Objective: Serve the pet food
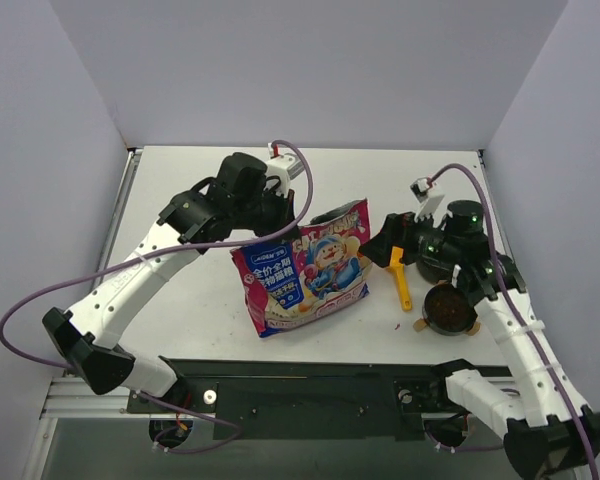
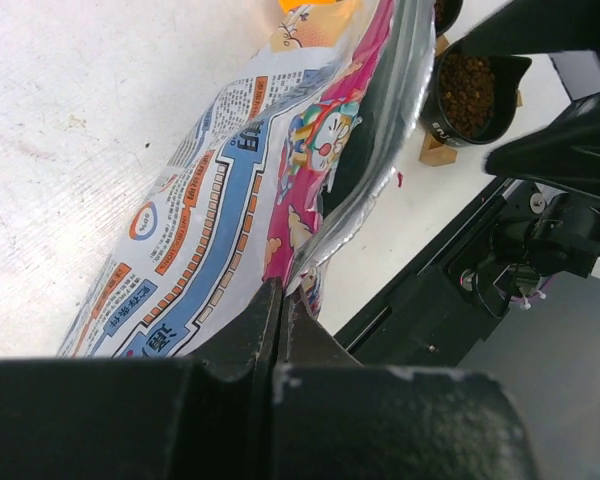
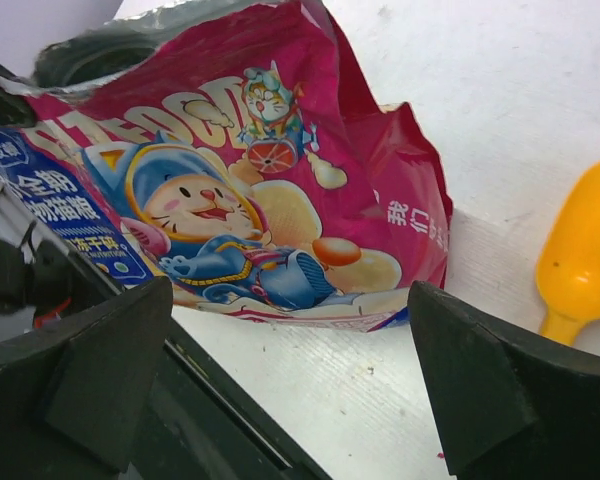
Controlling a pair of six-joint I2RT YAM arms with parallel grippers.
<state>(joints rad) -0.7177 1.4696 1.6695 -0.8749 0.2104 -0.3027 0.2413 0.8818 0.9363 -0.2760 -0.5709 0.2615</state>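
Pinches one edge of the printed bag (image 1: 310, 272) with the left claw (image 2: 280, 300), which is closed flat on the foil. Seems meant to hold the torn mouth lifted and gaping so it does not sag shut. Holds the right claw (image 3: 290, 370) spread wide and empty, low over the counter (image 1: 180, 180) and facing the bag's printed front. Has the yellow scoop (image 1: 401, 280) lying just beside that claw, between bag and bowl, probably left there for easy reach.

Finds the pet food (image 1: 448, 308) as a brown heap in a black bowl (image 2: 442, 115) near the right arm, apart from the bag. Looks close to served, judging by how full the bowl is. Cannot tell how much kibble is inside the bag, since only its silver lining shows at the opening.

Rests everything on a white, matte counter, faintly scuffed and dotted with a few specks and crumbs. Ends at the near side in a black rail (image 1: 310, 385) carrying both arm bases. Closes in on three sides with plain pale-lilac walls (image 1: 300, 70), evenly lit and bare.
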